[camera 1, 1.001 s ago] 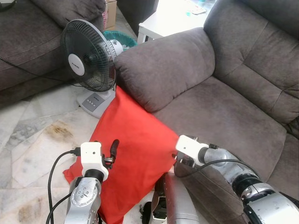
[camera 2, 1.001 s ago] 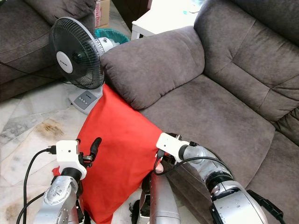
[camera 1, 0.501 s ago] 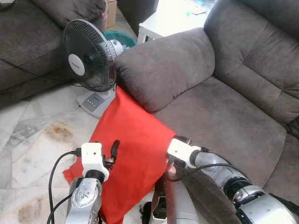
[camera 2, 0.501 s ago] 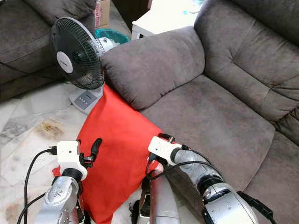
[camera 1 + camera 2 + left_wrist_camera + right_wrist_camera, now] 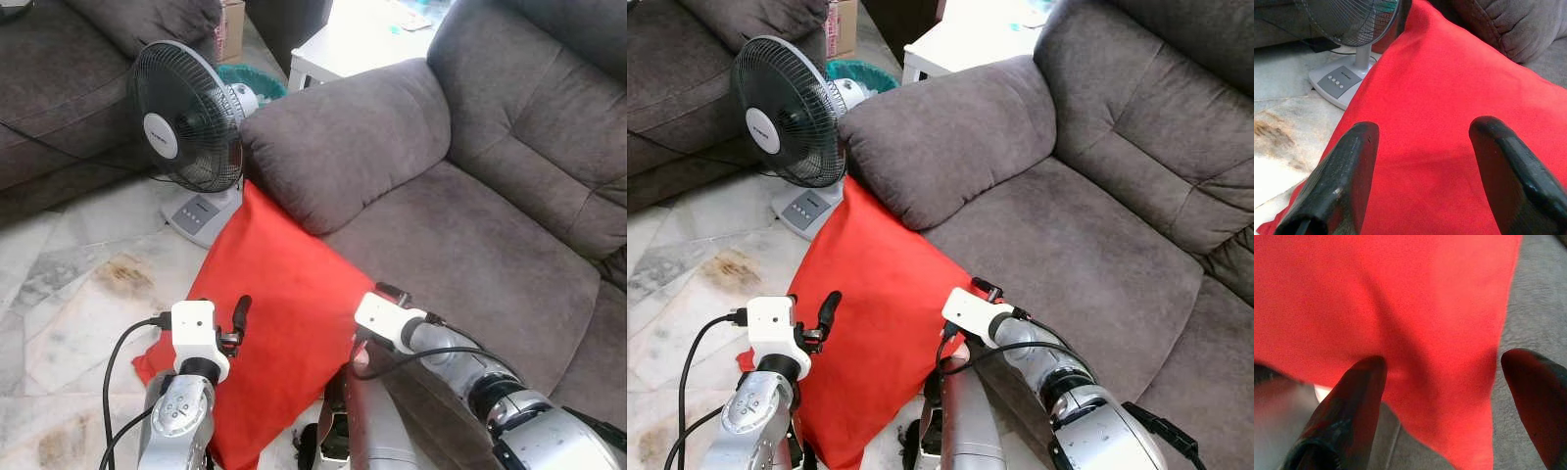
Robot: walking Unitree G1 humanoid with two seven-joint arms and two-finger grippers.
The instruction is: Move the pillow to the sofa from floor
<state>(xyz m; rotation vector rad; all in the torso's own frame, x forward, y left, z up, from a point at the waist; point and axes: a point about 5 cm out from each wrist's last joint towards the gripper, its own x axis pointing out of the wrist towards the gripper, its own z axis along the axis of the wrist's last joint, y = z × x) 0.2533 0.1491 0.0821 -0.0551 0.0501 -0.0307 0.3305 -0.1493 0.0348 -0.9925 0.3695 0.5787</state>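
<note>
A big red pillow (image 5: 269, 304) stands tilted on the floor, leaning against the front of the grey sofa (image 5: 460, 235) below its armrest (image 5: 343, 137). My left gripper (image 5: 1422, 134) is open, fingers spread just above the pillow's lower left part; one finger (image 5: 240, 311) shows past the white wrist. My right gripper (image 5: 1444, 382) is open at the pillow's right corner beside the sofa seat, with the red cloth between its fingers (image 5: 1352, 396). In the eye views one of its fingers shows past the top of the white wrist (image 5: 382, 321).
A black standing fan (image 5: 186, 117) with a grey base stands on the tiled floor (image 5: 78, 304) just behind the pillow's top corner. A second grey sofa (image 5: 59, 88) is at far left. A white table (image 5: 362, 39) and a teal bin (image 5: 250, 78) lie beyond.
My right wrist moved left and down toward the pillow's right corner, then lifted back slightly. The left arm and the pillow have stayed put.
</note>
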